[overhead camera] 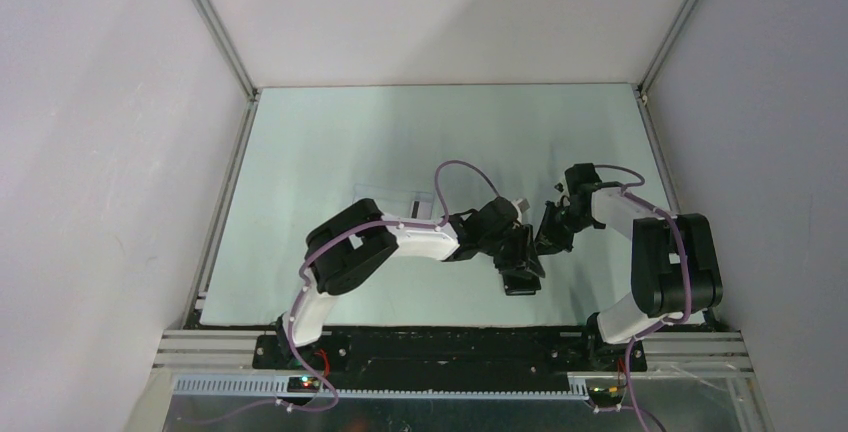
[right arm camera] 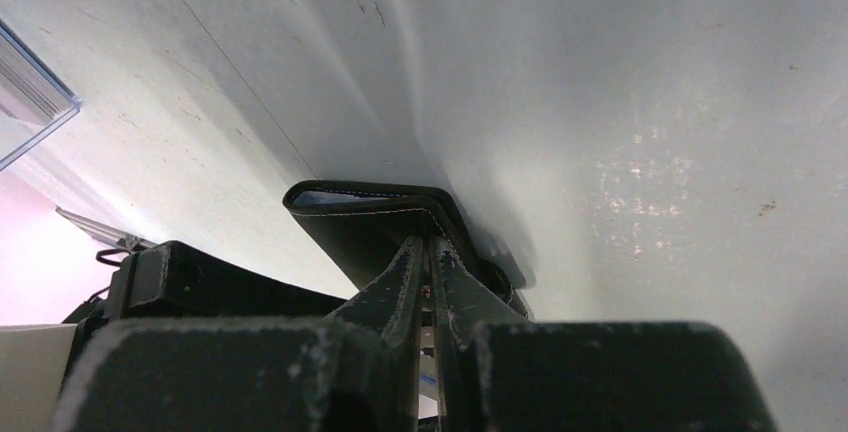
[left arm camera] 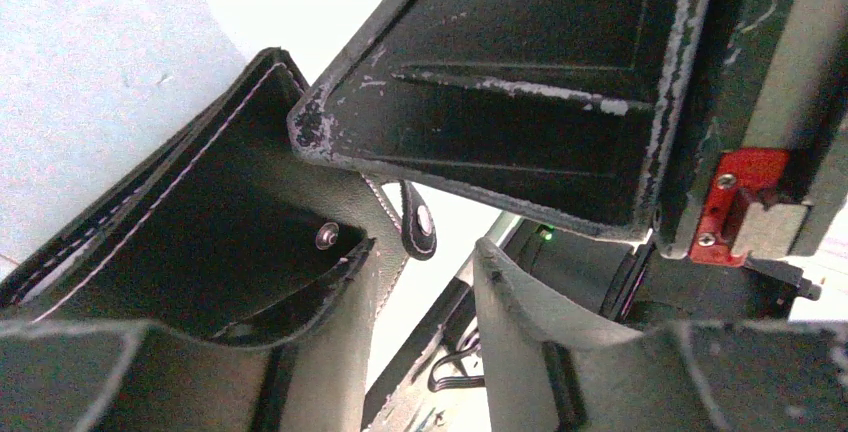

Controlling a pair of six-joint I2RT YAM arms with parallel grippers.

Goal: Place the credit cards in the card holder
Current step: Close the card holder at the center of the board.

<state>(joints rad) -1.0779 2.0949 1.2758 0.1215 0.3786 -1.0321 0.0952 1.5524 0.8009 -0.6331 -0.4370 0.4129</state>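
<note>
Right jaws: pressed together, pinching one edge of the black card holder. The holder juts out beyond the fingertips with its open end leading. A pale blue lining shows at the opening.

Left jaws: spread. One finger stands clear of the holder, with desk visible through the gap. The holder's black panel lies against the other finger and is not clamped between the two. Its snap tab hangs loose in the gap, and a right finger sits just above it.

Card holder position: between the two jaws, right of centre and close to the desk's near edge. Whether it touches the desk cannot be told. Whether any cards sit in its pockets cannot be told either.

Containers: a clear box stands on the desk left of the jaws, beside the left forearm. A pale patch shows at its right end, too small to identify.

Room: open desk lies to the far side and the left. Frame rails and walls close in the left, right and far edges. The right arm stands close to the right rail.
</note>
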